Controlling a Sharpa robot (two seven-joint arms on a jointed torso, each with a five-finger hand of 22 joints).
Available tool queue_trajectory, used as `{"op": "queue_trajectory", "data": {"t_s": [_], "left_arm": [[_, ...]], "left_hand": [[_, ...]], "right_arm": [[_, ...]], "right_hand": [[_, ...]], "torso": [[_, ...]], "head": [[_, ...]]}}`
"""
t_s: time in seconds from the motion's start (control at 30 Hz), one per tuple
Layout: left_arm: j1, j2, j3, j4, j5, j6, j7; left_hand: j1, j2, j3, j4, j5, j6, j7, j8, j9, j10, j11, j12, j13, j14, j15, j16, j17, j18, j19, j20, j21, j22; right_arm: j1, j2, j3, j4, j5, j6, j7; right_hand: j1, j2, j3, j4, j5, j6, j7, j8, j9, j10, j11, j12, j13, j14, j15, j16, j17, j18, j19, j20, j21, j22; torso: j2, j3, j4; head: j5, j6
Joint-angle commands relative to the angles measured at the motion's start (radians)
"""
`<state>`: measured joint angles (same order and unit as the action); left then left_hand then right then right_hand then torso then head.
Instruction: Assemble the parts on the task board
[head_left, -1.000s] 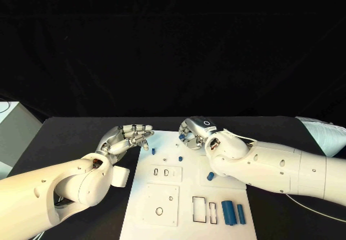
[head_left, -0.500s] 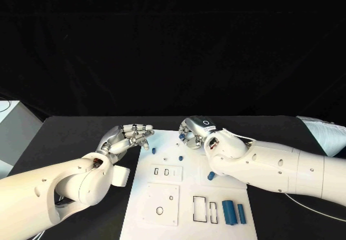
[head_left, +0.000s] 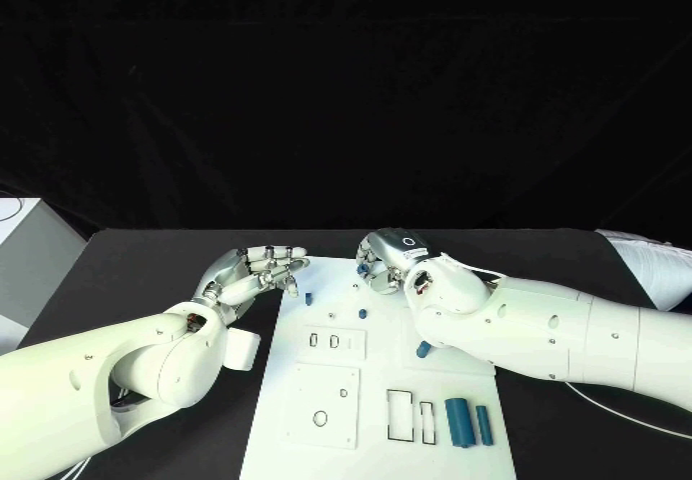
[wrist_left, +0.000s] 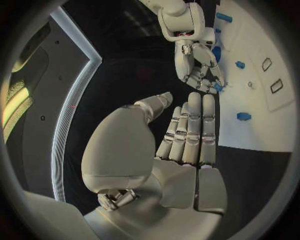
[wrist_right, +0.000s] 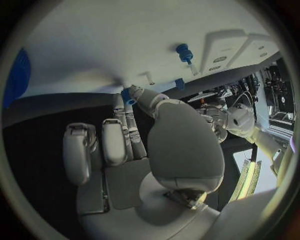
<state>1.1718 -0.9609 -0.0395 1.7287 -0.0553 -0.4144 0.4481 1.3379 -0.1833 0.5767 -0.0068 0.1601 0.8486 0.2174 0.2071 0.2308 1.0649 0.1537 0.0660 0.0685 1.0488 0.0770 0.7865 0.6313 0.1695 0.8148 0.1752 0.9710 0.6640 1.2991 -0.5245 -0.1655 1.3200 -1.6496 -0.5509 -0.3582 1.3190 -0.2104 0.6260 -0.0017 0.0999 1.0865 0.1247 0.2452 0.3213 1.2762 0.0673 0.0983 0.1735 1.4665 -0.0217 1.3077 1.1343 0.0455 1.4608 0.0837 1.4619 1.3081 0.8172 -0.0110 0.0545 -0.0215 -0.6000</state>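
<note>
Board (head_left: 378, 400) lies white between both arms. Right hand (head_left: 387, 262) pinches a small blue part (wrist_right: 129, 97) at its fingertips, over the board's far end. Left hand (head_left: 253, 274) is empty, fingers straight and close together, beside another blue part (head_left: 309, 297).

My right arm hides the task board (head_left: 378, 400) at its 2 o'clock corner. A blue part (head_left: 423, 350) peeks from under my forearm, shape too covered to tell.

Right hand (wrist_right: 147, 150) over the white board (wrist_right: 94, 50), pinching a small blue piece (wrist_right: 129, 96) at its fingertips. Another blue peg (wrist_right: 184, 50) stands beside two slotted plates (wrist_right: 234, 50).
</note>
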Motion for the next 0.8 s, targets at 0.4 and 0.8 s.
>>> {"op": "queue_trajectory", "data": {"t_s": [0.4, 0.8], "left_arm": [[0.004, -0.002, 0.001, 0.002, 0.001, 0.028, 0.002], [0.005, -0.004, 0.001, 0.003, 0.001, 0.029, -0.002]], "left_hand": [[-0.003, 0.007, -0.002, 0.007, -0.004, -0.008, 0.0, -0.004, 0.002, -0.005, 0.0, 0.004, -0.001, -0.004, 0.0, 0.006, -0.002, 0.013, -0.005, 0.0, 0.005, 0.001], [-0.003, 0.008, -0.003, 0.007, -0.004, -0.009, 0.0, -0.004, 0.002, -0.006, 0.0, 0.005, -0.001, -0.004, 0.0, 0.007, -0.002, 0.014, -0.006, 0.0, 0.006, 0.001]], "right_arm": [[-0.001, 0.006, 0.0, -0.003, -0.02, 0.045, -0.011], [0.0, -0.011, 0.0, 0.006, -0.017, 0.058, 0.0]], "right_hand": [[0.014, 0.013, 0.003, -0.002, 0.004, -0.011, 0.001, 0.004, 0.002, 0.011, -0.013, -0.003, 0.009, 0.019, 0.0, -0.005, -0.004, -0.001, -0.007, 0.001, -0.008, 0.083], [-0.009, -0.042, -0.178, 0.042, -0.024, -0.179, 0.04, -0.081, -0.007, -0.229, 0.039, -0.013, -0.041, -0.053, 0.04, -0.138, -0.198, 0.051, -0.168, 0.048, -0.203, -0.152]], "torso": [[0.002, -0.0012, 0.0005], [0.001, -0.0006, -0.0019]], "head": [[0.0, -0.002], [0.002, -0.002]]}}
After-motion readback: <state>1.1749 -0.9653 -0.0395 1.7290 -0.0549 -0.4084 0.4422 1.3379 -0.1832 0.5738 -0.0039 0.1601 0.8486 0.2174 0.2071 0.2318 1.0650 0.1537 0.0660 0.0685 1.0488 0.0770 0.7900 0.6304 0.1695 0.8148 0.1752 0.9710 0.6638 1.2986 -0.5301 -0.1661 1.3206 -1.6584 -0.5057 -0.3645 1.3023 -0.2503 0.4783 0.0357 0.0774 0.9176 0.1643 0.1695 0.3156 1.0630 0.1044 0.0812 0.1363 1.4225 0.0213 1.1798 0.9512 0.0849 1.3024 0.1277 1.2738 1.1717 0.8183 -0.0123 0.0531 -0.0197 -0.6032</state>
